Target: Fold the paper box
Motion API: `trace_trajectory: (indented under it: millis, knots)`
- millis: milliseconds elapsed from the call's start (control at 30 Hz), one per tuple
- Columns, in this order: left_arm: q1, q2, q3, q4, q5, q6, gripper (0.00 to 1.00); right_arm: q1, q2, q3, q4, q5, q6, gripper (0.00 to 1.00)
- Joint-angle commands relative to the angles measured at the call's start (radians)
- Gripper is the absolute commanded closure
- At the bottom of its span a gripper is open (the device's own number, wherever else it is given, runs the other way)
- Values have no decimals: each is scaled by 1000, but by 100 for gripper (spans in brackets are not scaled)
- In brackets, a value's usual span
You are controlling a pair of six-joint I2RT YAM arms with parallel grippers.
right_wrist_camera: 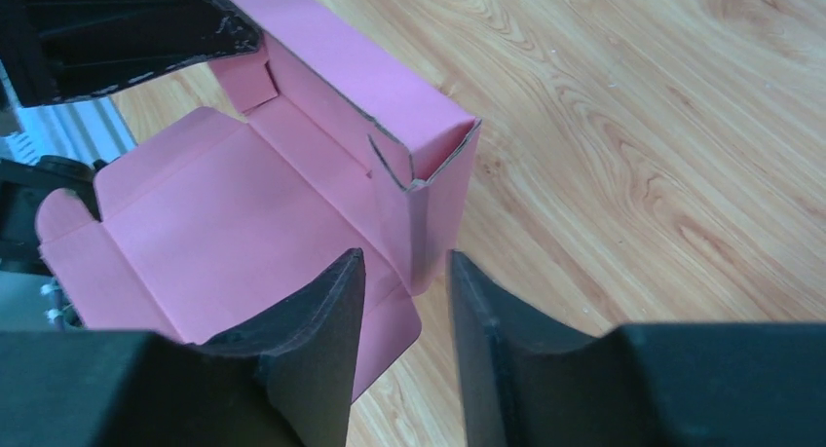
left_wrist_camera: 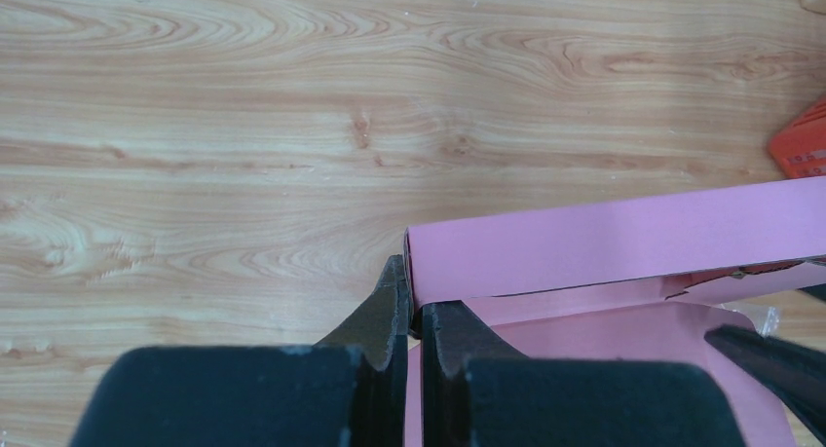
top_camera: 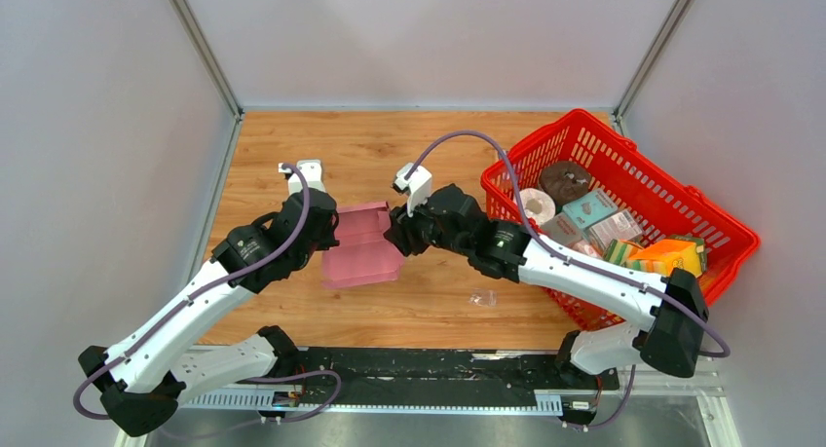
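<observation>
1. The paper box [top_camera: 360,247] is held up above the wooden table [top_camera: 292,155] a little to the left of the red basket [top_camera: 531,147], not touching it. It is only part-folded. There is a flat pink base, and one long wall stands upright along one edge.
2. The left pincer [top_camera: 326,235] sits at the end of the box farthest from the basket. Its jaws are closed tight on pink card at that end of the upright wall, and the thin sheet is caught between the two black fingers.
3. The right pincer [top_camera: 394,235] is at the end of the box nearest the basket. Its jaws stand partway apart, astride the wall's folded corner. The corner rises in the gap, closer to one finger than the other, and I cannot tell whether it touches either.
4. At that corner a short end flap is turned in against the wall, making a hollow upright edge.
5. The basket holds paper rolls [top_camera: 536,205], a teal box [top_camera: 589,210] and an orange box [top_camera: 667,257].
6. A small clear scrap [top_camera: 482,297] lies on the table just left of the basket.
</observation>
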Motion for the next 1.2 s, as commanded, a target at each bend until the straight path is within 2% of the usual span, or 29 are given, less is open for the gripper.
trace_trajectory:
  millis: [0,200,233,267,367,467,500,533,633,733,967,1033,1067,1133,1167]
  knots:
    - [-2,-13,44,-1,-4,14,100,17,16,52,70,120,-9,63]
    - [-2,-5,49,5,-4,16,100,57,65,104,45,252,-9,72]
    - [-2,0,49,5,-4,16,100,62,74,117,33,270,9,76]
    - [-2,3,49,7,-4,14,100,62,93,126,26,289,17,83]
    - [-2,9,49,5,-8,3,100,112,152,192,-23,437,19,100]
    - [-2,15,50,8,-20,-35,100,230,273,303,-106,832,37,100]
    - [-2,15,50,11,-20,-47,100,259,307,320,-106,1058,37,100]
    - [-2,14,47,17,-16,-56,100,296,339,350,-84,1129,31,100]
    - [-2,7,33,44,13,-93,100,301,381,336,-68,1165,89,100]
    - [-2,0,18,59,24,-101,100,302,351,276,86,1137,17,100]
    - [-2,3,12,67,23,-109,100,298,345,267,127,1096,-26,100]
    - [-3,1,13,59,9,-100,100,298,277,233,133,996,-53,89]
    - [-2,0,15,54,1,-98,100,299,247,215,116,964,-50,68]
    - [-2,-3,21,39,-20,-87,100,292,158,189,-3,893,-32,49]
    - [-2,-5,19,37,-27,-86,100,287,125,180,-40,857,-36,35]
